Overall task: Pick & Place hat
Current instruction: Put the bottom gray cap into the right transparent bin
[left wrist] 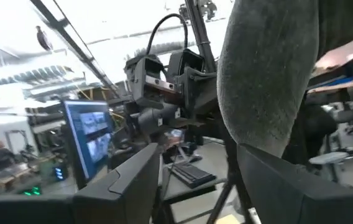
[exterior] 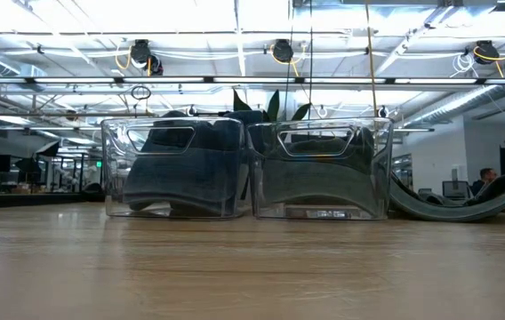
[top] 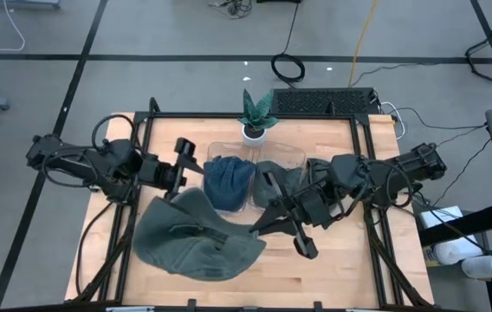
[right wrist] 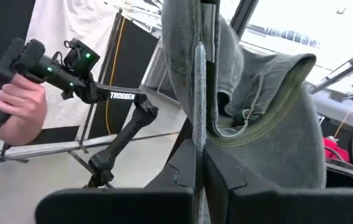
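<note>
- The hat is big, grey-green and floppy. In the high view it sits at about 7 o'clock on the worktop.
- It is held up by the right tool only. In the low view you can see part of another hat at 3 o'clock, past the bins.
- The left tool is at the hat's 11 o'clock edge. Its fingers stand apart, and one edge of the grey cloth hangs between them.
- The right tool is at the hat's 3 o'clock edge. Its fingers are pinched tight on a seam of the hat.
- In the right wrist view the hat spreads up and to the right from that pinch like a soft bag, with a cord showing inside.
- Two clear bins stand side by side near the middle of the worktop, touching each other.
- The left bin holds a blue hat. The right bin holds a grey hat.
- A small plant in a white pot stands at 12 o'clock, just behind the bins.
- A person's hand shows in the right wrist view, off the worktop, holding a black handle.
</note>
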`<state>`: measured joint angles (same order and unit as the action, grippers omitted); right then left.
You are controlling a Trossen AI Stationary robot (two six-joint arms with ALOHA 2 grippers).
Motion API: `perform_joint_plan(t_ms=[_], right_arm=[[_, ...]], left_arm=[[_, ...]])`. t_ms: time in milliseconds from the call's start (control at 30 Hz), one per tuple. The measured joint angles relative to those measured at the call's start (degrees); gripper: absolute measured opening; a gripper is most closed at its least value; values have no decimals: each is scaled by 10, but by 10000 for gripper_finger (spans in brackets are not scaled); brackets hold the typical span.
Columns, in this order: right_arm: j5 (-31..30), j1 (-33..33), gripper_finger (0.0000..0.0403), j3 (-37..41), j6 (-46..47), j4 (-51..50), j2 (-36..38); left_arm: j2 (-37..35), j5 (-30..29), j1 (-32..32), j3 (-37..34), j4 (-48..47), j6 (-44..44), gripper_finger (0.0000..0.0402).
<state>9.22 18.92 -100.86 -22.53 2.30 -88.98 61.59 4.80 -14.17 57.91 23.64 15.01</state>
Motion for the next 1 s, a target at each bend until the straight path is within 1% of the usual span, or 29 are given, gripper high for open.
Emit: perform_joint_plan(t_ms=[67, 167, 300, 333, 367, 433, 600, 867, 933, 1000], right_arm=[[-3, 0, 0, 0, 0, -4, 0], [-5, 3, 0, 0, -1, -15, 13], [-45, 4, 0, 0, -6, -20, 29], [-49, 4, 0, 0, -6, -23, 32], [-54, 5, 0, 0, -6, -28, 32], [-59, 6, 0, 1, -7, -29, 32], [-57, 6, 0, 1, -5, -39, 34], [-68, 3, 0, 39, 0, -18, 32], [-68, -1, 0, 41, 5, -14, 33], [-65, -6, 0, 41, 9, -13, 34]], left_arm=[[5, 23, 0, 9, -16, -22, 230], [7, 89, -1, 14, -34, -50, 230], [4, 189, -2, 14, -53, -77, 230], [3, 210, -1, 14, -49, -81, 230], [3, 218, -1, 14, -49, -81, 230], [3, 215, -2, 14, -43, -76, 230], [6, 171, 2, 14, -20, -73, 230], [6, 121, 2, 14, 45, -63, 230], [7, 120, 3, 14, 41, -64, 230], [7, 133, 3, 14, 33, -72, 230]])
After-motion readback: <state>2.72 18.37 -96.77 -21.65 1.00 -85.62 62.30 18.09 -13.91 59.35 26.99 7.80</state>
